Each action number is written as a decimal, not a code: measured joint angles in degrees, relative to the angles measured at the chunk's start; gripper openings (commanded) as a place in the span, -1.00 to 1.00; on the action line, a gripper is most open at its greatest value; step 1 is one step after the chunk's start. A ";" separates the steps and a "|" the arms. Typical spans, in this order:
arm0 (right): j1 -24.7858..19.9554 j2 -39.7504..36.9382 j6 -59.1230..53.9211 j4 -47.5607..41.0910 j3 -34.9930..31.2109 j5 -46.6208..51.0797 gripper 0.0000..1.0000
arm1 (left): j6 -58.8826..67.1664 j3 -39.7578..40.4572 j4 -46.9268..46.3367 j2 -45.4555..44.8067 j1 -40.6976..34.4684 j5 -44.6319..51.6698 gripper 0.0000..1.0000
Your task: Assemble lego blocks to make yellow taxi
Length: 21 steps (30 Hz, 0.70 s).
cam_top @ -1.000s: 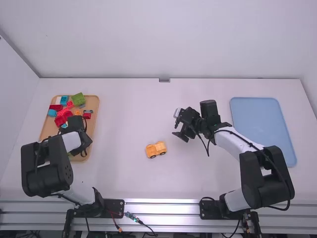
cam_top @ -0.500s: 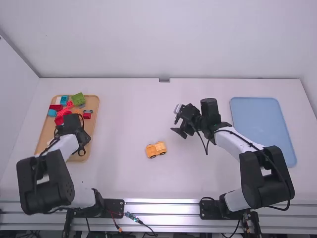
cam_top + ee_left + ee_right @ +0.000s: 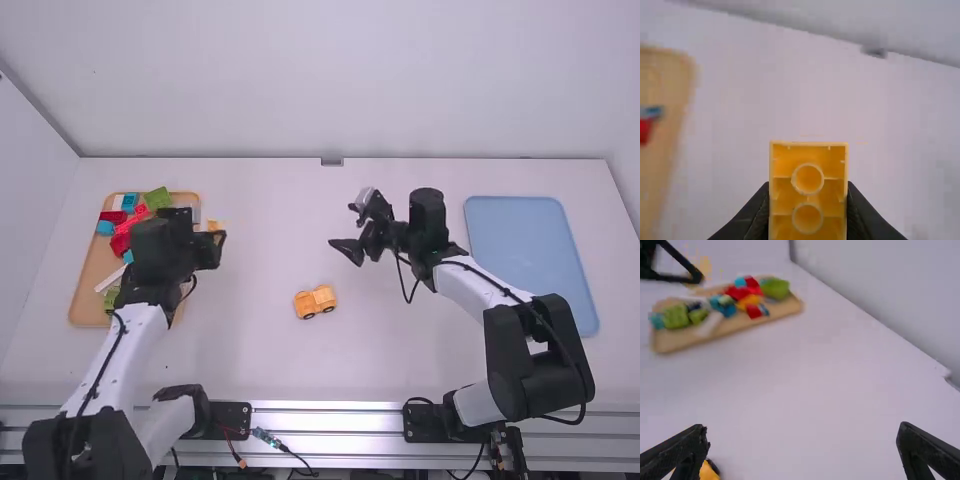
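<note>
Showing its hollow underside to the left wrist camera, a yellow block [image 3: 808,192] is pinched between the fingers of the left gripper [image 3: 808,215]. On the table [image 3: 260,360] stands a wheeled yellow-orange assembly [image 3: 315,301], probably the taxi's base. The left gripper has moved from over the wooden tray [image 3: 90,280] to its inner edge, suggesting that selection now gives way to delivery. The right gripper [image 3: 802,432], spread and empty, has shifted slightly toward the left arm.
</note>
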 measured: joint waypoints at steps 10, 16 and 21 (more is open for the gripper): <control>0.00 1.14 11.54 11.98 0.17 -17.86 0.98 | 4.04 -1.51 18.01 4.74 -14.05 17.49 -0.73; 0.00 2.73 15.74 16.83 0.17 -23.98 0.99 | 4.02 -1.62 28.65 9.77 -17.79 26.10 -0.73; 0.00 2.80 21.68 23.47 0.17 -26.34 0.90 | 4.02 -1.62 35.78 13.70 -17.79 32.04 -0.78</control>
